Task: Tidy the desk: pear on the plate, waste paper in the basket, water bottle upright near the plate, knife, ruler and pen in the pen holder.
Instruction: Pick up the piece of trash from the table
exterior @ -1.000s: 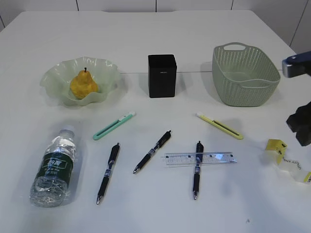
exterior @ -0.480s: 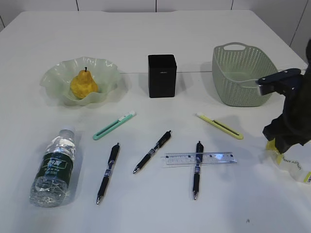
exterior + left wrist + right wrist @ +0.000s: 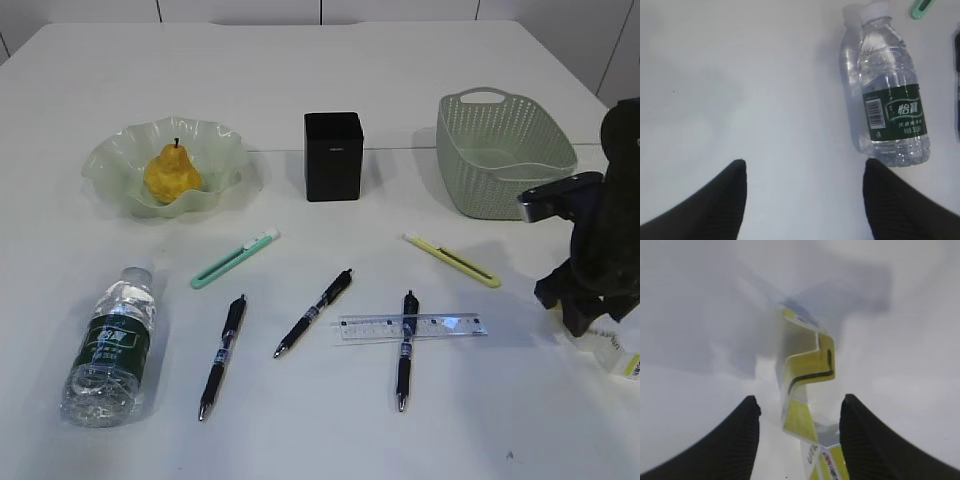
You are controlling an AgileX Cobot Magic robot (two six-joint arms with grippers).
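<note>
The waste paper (image 3: 807, 390) is the job right now. It is a crumpled yellow and white strip lying on the table (image 3: 300, 60) at the far right, in front of the basket (image 3: 505, 155). The right gripper (image 3: 799, 440) is low over it w/ its two black fingers (image 3: 737, 440) spread apart, one on each side of the paper. The fingers have not squeezed it; there's a gap on both sides, so nothing is held.

The left gripper (image 3: 805, 200) is open too and holds nothing. It hangs over bare table, just beside the bottom end of the water bottle (image 3: 890, 95), which lies on its side.

What looks done: the pear (image 3: 172, 173) sits in the wavy green plate (image 3: 120, 160). That's 1 job finished.

What's left, as I judge it: nearly all the rest.
- Paper not in the basket; the basket looks empty.
- Bottle still lying down, below the plate, needs to stand up.
- The black pen holder (image 3: 333, 155) stands in the middle at the back, and I can't see anything sticking out of it.
- Green knife (image 3: 234, 259) and yellow knife (image 3: 452, 260) lie on the table.
- 3 pens lie in front: left pen (image 3: 222, 355), middle pen (image 3: 314, 312), right pen (image 3: 405, 348).
- The clear ruler (image 3: 412, 326) lies across the right pen.
</note>
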